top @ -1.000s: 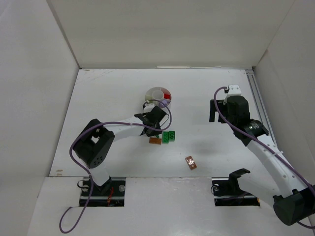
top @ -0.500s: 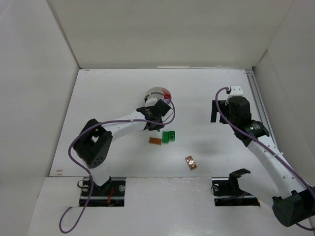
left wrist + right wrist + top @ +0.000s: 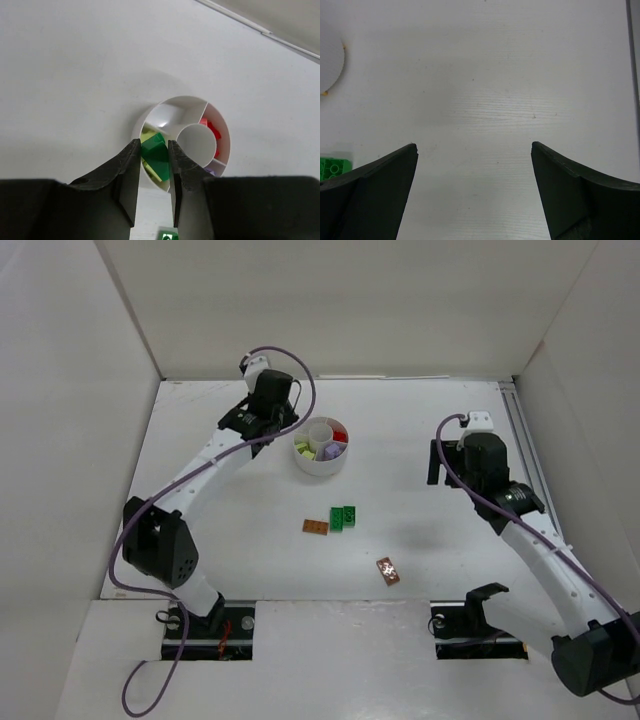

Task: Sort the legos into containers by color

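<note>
Left gripper [image 3: 152, 145] pinches green lego [image 3: 155, 150], visibly tilted.

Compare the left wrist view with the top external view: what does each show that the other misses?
Only the left wrist: a green lego pinched between the fingers of the left hand, above the dish, over a wedge holding a yellow-green lego.
Only the top external: the orange-brown lego and the brown lego loose on the table, plus the right arm off to the dish's right.
Both: the white dish, the red legos in one wedge, and a loose green lego on the table.
</note>
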Available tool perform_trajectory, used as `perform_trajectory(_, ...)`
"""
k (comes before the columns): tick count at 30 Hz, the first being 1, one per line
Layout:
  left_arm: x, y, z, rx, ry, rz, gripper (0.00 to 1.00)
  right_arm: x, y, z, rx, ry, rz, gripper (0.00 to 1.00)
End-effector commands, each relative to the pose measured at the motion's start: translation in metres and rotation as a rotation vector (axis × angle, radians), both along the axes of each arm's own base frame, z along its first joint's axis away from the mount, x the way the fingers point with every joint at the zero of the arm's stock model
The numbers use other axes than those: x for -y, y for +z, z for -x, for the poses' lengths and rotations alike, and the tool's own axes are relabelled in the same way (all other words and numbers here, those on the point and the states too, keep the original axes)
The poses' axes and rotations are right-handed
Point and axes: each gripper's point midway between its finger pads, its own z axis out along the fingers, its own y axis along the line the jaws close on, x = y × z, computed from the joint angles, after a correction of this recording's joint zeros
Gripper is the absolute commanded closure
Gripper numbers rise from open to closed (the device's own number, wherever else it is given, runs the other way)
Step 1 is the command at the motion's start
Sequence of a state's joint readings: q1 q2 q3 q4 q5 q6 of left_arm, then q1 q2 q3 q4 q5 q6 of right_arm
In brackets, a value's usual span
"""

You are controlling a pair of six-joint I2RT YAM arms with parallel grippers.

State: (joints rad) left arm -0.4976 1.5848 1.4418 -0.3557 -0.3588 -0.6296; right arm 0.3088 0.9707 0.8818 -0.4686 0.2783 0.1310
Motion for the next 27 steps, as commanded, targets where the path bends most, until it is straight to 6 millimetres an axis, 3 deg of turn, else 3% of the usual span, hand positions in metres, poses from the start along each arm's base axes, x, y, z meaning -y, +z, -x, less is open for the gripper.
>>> perform_trajectory(1,0.006,0.017,-0.026,0.052,-0.078,-0.033,0.89,-0.002,0.020,-0.017,0.082,-0.009,-0.019,0.00)
perform_trajectory(2,0.010,0.026,-0.033,0.077,-0.085,-0.034,0.89,-0.004,0.022,-0.021,0.086,-0.009,-0.020,0.00)
perform_trajectory(4,0.017,0.015,-0.042,0.056,-0.116,-0.055,0.89,0.000,0.016,-0.026,0.066,-0.023,0.000,0.00)
perform_trajectory(6,0.017,0.021,-0.054,0.074,-0.125,-0.079,0.89,0.000,0.017,-0.032,0.062,-0.031,0.006,0.00)
perform_trajectory(11,0.026,-0.002,-0.074,0.026,-0.156,-0.101,0.89,-0.001,0.012,-0.040,0.038,-0.039,0.019,0.00)
perform_trajectory(14,0.029,-0.020,-0.080,-0.009,-0.165,-0.125,0.89,-0.003,0.009,-0.045,0.030,-0.043,0.014,0.00)
perform_trajectory(27,0.042,-0.060,-0.094,-0.074,-0.216,-0.117,0.85,-0.004,-0.004,-0.058,-0.023,-0.044,0.025,0.00)
